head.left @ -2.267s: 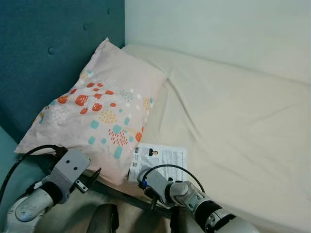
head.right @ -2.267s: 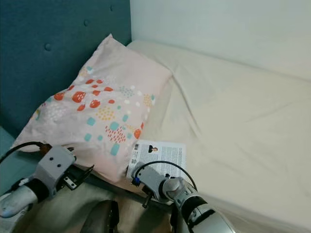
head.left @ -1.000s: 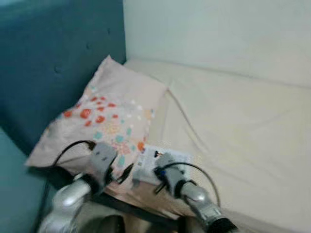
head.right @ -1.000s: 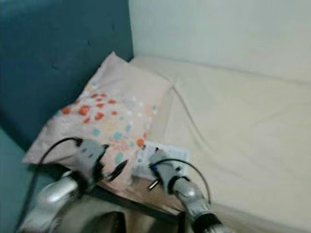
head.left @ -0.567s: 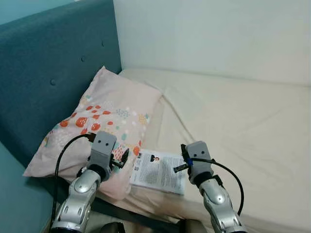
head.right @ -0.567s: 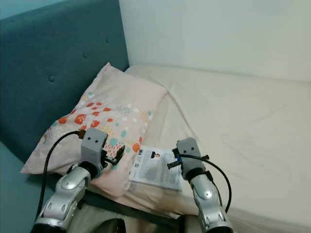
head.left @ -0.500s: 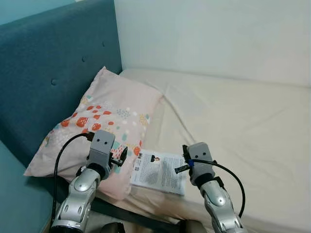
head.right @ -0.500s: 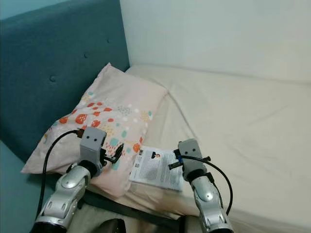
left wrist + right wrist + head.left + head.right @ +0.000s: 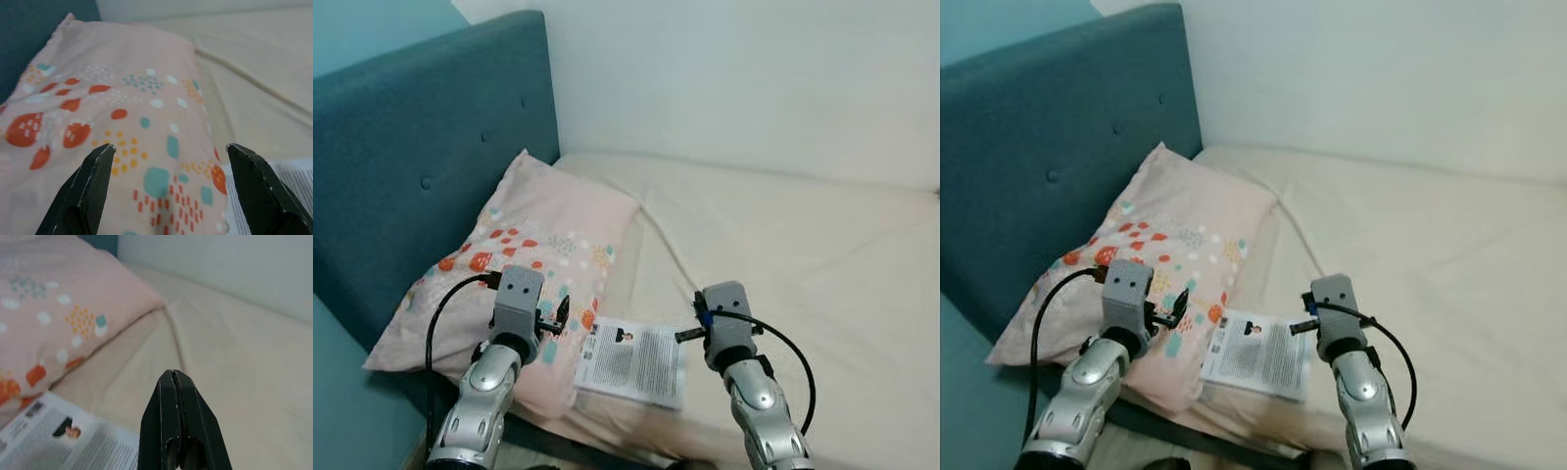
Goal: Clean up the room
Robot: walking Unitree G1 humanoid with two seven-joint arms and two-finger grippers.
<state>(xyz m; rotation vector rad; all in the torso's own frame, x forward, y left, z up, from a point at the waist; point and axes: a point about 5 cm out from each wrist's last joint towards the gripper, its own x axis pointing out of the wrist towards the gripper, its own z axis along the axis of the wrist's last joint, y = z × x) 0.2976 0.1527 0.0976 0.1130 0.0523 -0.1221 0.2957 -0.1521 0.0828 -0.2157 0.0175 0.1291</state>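
Two grippers hover at the near edge of the bed (image 9: 822, 255): the left gripper (image 9: 168, 161) spread wide and empty over the patterned pillow (image 9: 533, 245), the right gripper (image 9: 174, 382) pinched shut on nothing. Between them lies a printed leaflet (image 9: 634, 360), flat beside the pillow's right corner. It looks light and floppy; best pinched at a free edge. Its print is too small to read.

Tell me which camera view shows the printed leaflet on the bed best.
The left eye view: the whole leaflet lies flat on the bed, beside the pillow. The right eye view shows the same. The wrist views catch only a corner each, the right one with its small photo.
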